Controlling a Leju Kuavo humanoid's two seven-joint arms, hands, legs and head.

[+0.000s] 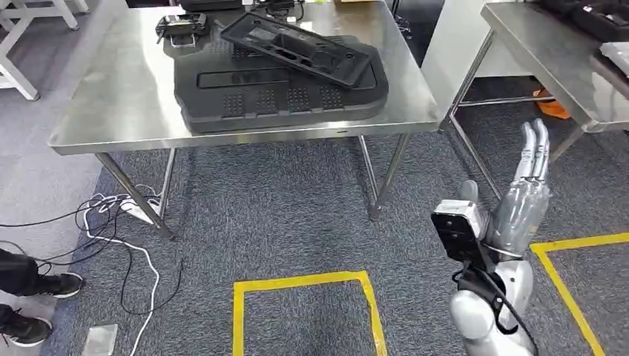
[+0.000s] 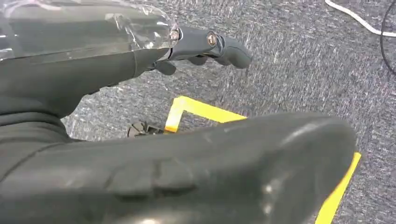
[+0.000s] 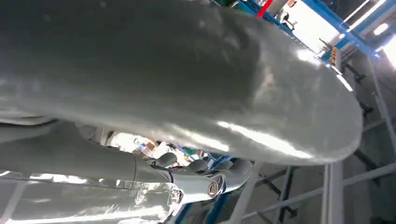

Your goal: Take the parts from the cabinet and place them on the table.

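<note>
On the steel table (image 1: 119, 96) lies a large black moulded part (image 1: 282, 93), with a flatter black panel (image 1: 297, 48) tilted across its top. A small black piece (image 1: 180, 27) lies at the table's far left. My right hand (image 1: 527, 185) is raised over the floor to the right of the table, fingers straight and together, holding nothing; its fingers (image 3: 205, 179) also stretch out bare in the right wrist view. My left hand (image 2: 187, 163) hangs over the carpet with its fingers (image 2: 205, 44) extended and nothing in them.
A second steel table (image 1: 549, 52) stands at the right with an orange object (image 1: 552, 104) under it. White and black cables (image 1: 111, 222) trail on the floor at the left, near a person's shoes (image 1: 37, 285). Yellow tape (image 1: 304, 282) marks squares on the carpet.
</note>
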